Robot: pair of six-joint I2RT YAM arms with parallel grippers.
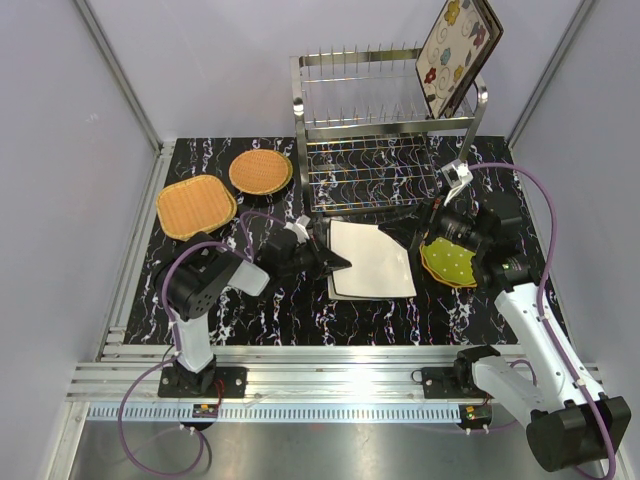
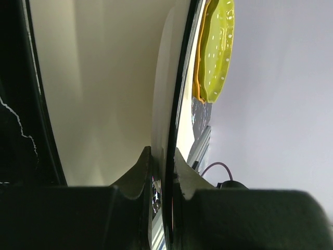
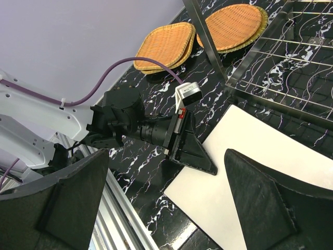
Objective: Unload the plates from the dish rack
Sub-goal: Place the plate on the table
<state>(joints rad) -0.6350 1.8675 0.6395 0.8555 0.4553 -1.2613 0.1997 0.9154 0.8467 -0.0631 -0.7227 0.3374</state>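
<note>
A cream square plate (image 1: 372, 260) lies low over the black marble table in front of the dish rack (image 1: 385, 130). My left gripper (image 1: 338, 262) is shut on its left edge. In the left wrist view both fingers (image 2: 140, 172) pinch the plate's thin rim (image 2: 104, 94). My right gripper (image 1: 428, 240) hovers open by the plate's right side, its fingers (image 3: 270, 198) wide apart over the cream surface (image 3: 218, 192). A lime-green dotted plate (image 1: 450, 262) rests partly under the right arm. A flower-patterned plate (image 1: 458, 50) stands in the rack's top right corner.
A squarish orange woven plate (image 1: 196, 207) and a round one (image 1: 261, 171) lie at the table's left rear. The rack's steel leg (image 3: 208, 41) and lower grid shelf (image 3: 291, 62) stand just behind the cream plate. Walls close in the sides and back.
</note>
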